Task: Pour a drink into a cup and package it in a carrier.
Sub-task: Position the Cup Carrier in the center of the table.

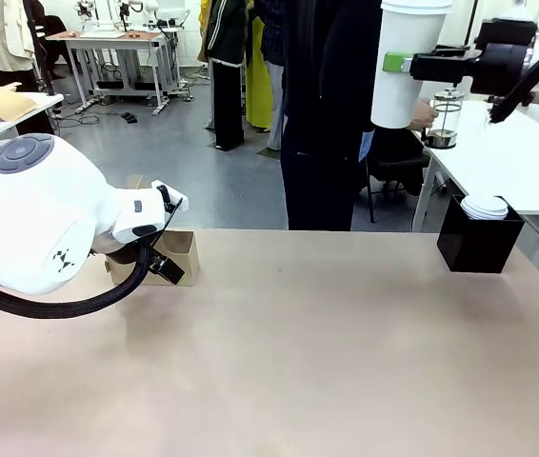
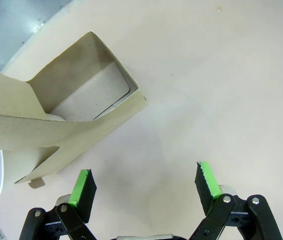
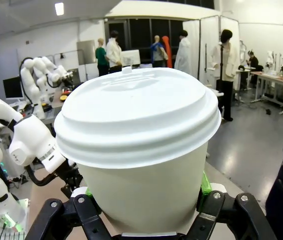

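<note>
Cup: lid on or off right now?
On. A white lid sits over the rim of the cup, which the right end effector holds upright.

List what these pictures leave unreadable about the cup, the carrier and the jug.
- Cup: its lid and opaque wall hide any drink inside, front and right wrist views; the front view's top edge crops the lid.
- Carrier: the left arm covers most of it in the front view; the left wrist view's left edge cuts part off.
- Press jug: too small and far in the front view to tell its contents.
</note>
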Available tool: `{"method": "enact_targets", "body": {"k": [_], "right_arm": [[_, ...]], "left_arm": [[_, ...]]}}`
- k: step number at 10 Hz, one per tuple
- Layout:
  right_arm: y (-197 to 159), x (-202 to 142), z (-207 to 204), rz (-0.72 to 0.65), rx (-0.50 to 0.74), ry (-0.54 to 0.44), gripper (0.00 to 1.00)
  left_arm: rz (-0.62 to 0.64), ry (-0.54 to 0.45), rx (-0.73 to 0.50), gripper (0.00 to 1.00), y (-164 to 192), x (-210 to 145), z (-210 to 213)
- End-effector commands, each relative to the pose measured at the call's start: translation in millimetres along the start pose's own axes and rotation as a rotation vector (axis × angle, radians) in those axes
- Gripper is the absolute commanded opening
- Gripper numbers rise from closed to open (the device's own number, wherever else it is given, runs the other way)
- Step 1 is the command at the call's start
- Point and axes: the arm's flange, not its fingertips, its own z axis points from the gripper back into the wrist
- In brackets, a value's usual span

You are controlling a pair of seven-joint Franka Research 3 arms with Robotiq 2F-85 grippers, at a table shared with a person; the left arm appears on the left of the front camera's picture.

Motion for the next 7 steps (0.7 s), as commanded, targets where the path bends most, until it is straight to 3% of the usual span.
{"method": "enact_targets", "body": {"k": [1,6,7], "right_arm": [[1.0,3.2,-1.0,-0.003,-0.006,-0.015,0.8],[1.0,3.2,-1.0,-0.003,-0.006,-0.015,0.8],[1.0,3.2,-1.0,-0.003,-0.006,-0.015,0.8]], "left_arm": [[0.001,0.0,-0.001,1.0,0.1,-0.3,0.1],[0.0,0.0,0.0,1.0,0.0,0.0,0.0],[0.047,0.015,-0.028,1.0,11.2,4.6,16.7]]}}
